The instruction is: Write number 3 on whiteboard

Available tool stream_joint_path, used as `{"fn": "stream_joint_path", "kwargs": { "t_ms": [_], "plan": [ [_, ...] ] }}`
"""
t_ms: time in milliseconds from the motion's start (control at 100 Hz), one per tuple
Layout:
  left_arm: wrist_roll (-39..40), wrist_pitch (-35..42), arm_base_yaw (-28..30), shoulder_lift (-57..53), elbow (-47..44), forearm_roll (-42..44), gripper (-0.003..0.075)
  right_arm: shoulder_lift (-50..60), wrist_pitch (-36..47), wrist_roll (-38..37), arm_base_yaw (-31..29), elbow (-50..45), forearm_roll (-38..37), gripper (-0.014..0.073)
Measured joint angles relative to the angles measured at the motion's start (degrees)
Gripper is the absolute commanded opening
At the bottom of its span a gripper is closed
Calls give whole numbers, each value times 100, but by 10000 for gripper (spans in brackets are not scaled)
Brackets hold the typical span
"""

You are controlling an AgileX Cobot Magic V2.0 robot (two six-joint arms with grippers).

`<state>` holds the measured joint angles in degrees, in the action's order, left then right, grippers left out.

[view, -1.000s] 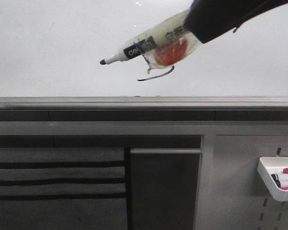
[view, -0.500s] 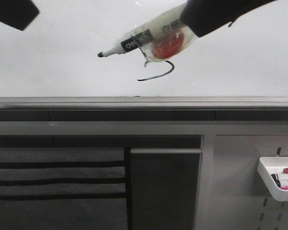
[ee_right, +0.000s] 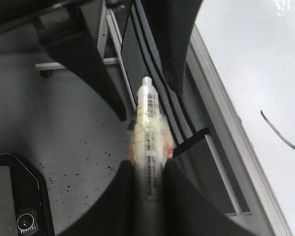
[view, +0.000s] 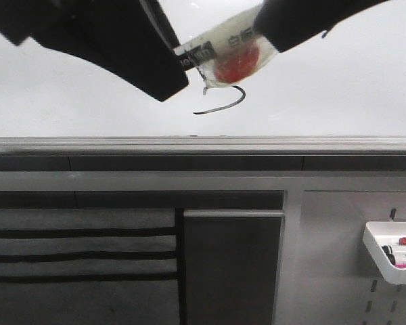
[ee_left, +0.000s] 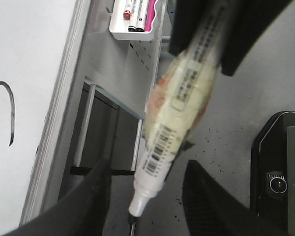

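Observation:
The whiteboard (view: 325, 88) fills the upper front view. Of the number 3 (view: 223, 105), only the curved lower stroke shows below the marker; the same stroke appears in the wrist views (ee_left: 7, 110) (ee_right: 280, 132). My right gripper (view: 274, 34) (ee_right: 148, 167) is shut on the rear of a white marker (view: 227, 51) wrapped in clear tape with a red patch. The marker (ee_left: 182, 108) (ee_right: 148, 123) is held off the board. My left gripper (view: 164, 71) (ee_left: 147, 164) is open, its fingers on either side of the marker's tip end without touching it. In the front view it hides the tip.
A grey metal rail (view: 203, 144) runs along the board's near edge. A small white tray (view: 392, 254) (ee_left: 137, 19) with spare markers hangs on the panel at lower right. A black device (ee_left: 280, 172) (ee_right: 14, 196) sits on the speckled floor.
My left gripper came in from the upper left and moved right and down until its open fingers straddle the marker's tip. The right gripper lifted the marker slightly, uncovering more of the stroke.

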<state>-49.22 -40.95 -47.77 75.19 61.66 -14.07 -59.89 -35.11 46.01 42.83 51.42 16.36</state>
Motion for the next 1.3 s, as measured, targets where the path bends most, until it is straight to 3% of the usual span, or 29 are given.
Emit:
{"fn": "stream_joint_path", "kwargs": {
  "t_ms": [100, 290, 570, 740, 810, 930, 1000, 1150, 1300],
  "plan": [
    [-67, 0, 0, 103, 36, 5, 269, 0, 0, 0, 0, 0, 0, -48],
    [-127, 0, 0, 121, 46, 15, 111, 0, 0, 0, 0, 0, 0, -48],
    [-259, -50, -21, 131, 46, 51, -17, 0, 14, 0, 0, 0, -17, -48],
    [-288, -50, -21, 131, 46, 64, -18, 0, 14, 11, 0, 0, -17, -28],
    [-288, -50, -21, 131, 46, 64, -18, 0, 14, 11, 0, 0, -17, 54],
    [-240, -58, 5, 131, 46, 25, -18, 0, 61, -47, 0, 0, -29, 274],
    [-176, -21, 117, 131, 46, -15, -18, 0, 90, -107, -56, 0, -27, 336],
    [170, 82, 711, 131, 12, -28, -18, 121, 91, -241, -419, 50, -42, 341],
    [967, 629, 1795, 131, -250, -124, -18, 444, -62, -596, -934, 53, -42, 341]
  ]
}}
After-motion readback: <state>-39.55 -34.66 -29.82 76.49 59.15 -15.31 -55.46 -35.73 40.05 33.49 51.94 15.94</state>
